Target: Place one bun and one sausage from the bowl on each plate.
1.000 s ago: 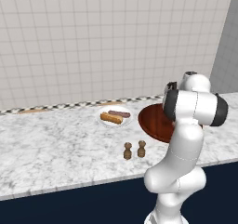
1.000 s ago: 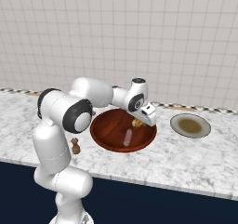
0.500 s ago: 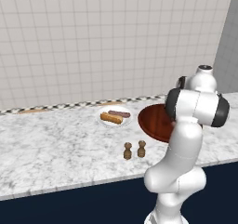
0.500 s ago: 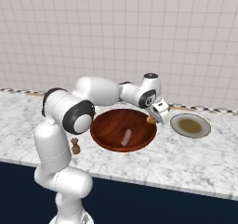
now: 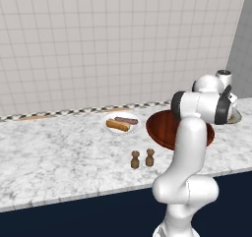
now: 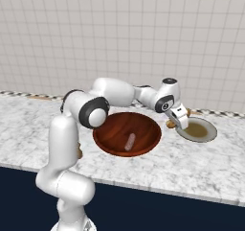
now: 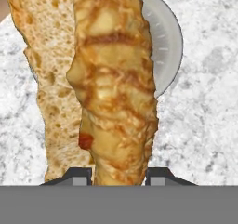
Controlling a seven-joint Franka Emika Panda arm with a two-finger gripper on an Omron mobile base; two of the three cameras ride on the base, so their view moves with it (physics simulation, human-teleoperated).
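Two white plates stand on the surface (image 5: 59, 152), one on either side of a single bowl (image 6: 110, 139). The far-left plate (image 5: 109, 129) carries one bun (image 5: 117, 125) and one sausage (image 5: 126, 120), lying side by side. The other plate (image 6: 207, 135) sits just right of the bowl; in the right base view its middle looks brownish. One more sausage (image 6: 129, 141) lies alone on the bowl's floor. Two small brown shakers (image 5: 141, 159) stand together near the front edge, well clear of the left plate.

The gripper (image 6: 178, 121) hangs just past the bowl's right rim, at the near-left edge of the right-hand plate. It pinches a second bun (image 7: 114, 83): in the hand view the two dark finger tips (image 7: 76, 175) sit on either side of its lower end and the bun rises between them, with that plate's pale rim (image 7: 167, 46) showing behind it. In the right base view this bun appears as a small tan shape (image 6: 171, 124) by the gripper, above the surface between bowl and plate.

The bowl is large, round, shallow and glossy reddish-brown. The plates are small, round and thin-rimmed. The held bun is long, with a golden, grilled-looking crust and a porous, crumbly cut face. The surface is grey-white veined marble; behind it is a wall of pale square tiles (image 5: 98, 44).
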